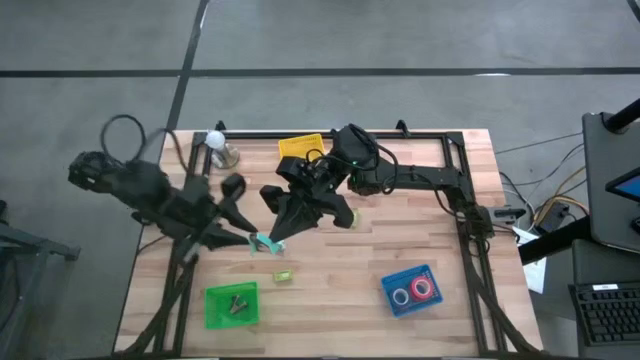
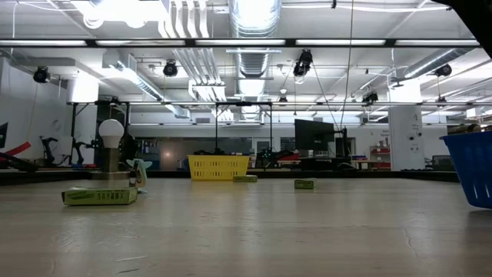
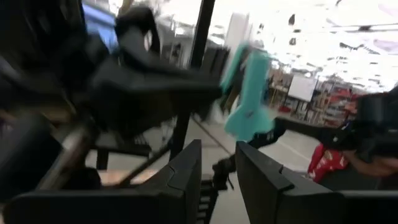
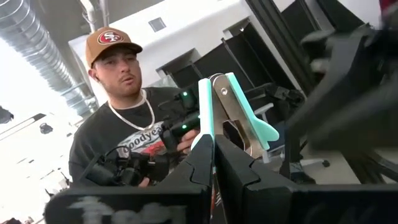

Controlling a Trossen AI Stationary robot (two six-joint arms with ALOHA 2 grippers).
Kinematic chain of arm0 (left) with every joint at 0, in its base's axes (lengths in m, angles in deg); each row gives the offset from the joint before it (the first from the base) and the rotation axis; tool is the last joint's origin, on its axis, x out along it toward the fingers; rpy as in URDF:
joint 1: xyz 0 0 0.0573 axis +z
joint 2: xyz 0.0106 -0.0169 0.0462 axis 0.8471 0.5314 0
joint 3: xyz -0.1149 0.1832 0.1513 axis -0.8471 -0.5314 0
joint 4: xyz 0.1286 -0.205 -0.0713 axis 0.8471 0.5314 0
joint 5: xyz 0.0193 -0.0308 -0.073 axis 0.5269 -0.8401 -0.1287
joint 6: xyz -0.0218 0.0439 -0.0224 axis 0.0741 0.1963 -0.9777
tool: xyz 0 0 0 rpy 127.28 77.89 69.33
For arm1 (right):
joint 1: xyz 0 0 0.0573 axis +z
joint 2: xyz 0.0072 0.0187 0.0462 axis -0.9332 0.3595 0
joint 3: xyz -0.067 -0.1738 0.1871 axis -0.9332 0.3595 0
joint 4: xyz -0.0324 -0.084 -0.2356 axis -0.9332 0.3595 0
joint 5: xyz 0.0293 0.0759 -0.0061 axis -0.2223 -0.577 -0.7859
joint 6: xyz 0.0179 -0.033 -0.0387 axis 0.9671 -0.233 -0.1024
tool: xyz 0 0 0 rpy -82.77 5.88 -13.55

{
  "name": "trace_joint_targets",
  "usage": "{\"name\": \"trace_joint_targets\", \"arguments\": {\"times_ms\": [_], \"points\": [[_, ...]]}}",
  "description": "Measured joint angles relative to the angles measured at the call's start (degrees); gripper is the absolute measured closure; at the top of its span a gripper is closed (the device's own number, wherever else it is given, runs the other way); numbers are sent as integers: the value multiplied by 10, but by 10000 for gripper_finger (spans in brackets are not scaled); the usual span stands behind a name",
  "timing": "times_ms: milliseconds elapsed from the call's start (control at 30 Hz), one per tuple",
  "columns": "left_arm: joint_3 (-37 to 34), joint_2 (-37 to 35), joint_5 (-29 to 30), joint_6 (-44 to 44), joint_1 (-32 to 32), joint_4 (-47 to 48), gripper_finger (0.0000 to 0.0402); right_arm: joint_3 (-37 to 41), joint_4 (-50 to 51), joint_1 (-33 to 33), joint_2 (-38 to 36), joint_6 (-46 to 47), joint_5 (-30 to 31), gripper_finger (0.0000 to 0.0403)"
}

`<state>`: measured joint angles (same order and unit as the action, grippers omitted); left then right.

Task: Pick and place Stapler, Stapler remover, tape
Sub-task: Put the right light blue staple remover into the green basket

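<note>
My right gripper [image 1: 278, 238] reaches in from the table's right and is shut on a teal staple remover [image 1: 265, 243], which shows close up in the right wrist view [image 4: 233, 112]. My left gripper [image 1: 250, 238] stands just left of it, open [image 3: 217, 180] and pointing at the remover [image 3: 249, 93] without touching it. A red or pink tape roll and a whitish one lie in a blue tray [image 1: 392, 280] near the right. A small yellow-green item [image 1: 284, 275] lies flat on the table near the grippers. My right gripper pinches the staple remover between its two fingers [image 4: 202, 163] by one end [image 4: 214, 144]. The teal wings and metal middle stick out beyond the fingertips. The fingers come slanting from the far right. The remover is lifted clear of the table.
A green tray [image 1: 215, 300] with small dark items sits near the left front. A yellow basket [image 1: 300, 148] and a light bulb on a stand [image 1: 215, 142] are at the far edge. Another yellow-green item [image 1: 345, 216] lies under the right arm. A person [image 4: 124, 124] is beyond the table.
</note>
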<state>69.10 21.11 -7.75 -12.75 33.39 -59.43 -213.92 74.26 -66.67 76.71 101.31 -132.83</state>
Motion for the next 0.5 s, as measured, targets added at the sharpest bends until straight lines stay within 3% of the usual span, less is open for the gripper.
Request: {"name": "trace_joint_targets", "arguments": {"times_ms": [500], "points": [[8, 10, -3, -16, 0, -10, 300, 0, 0, 2, 0, -2, -4, 395]]}}
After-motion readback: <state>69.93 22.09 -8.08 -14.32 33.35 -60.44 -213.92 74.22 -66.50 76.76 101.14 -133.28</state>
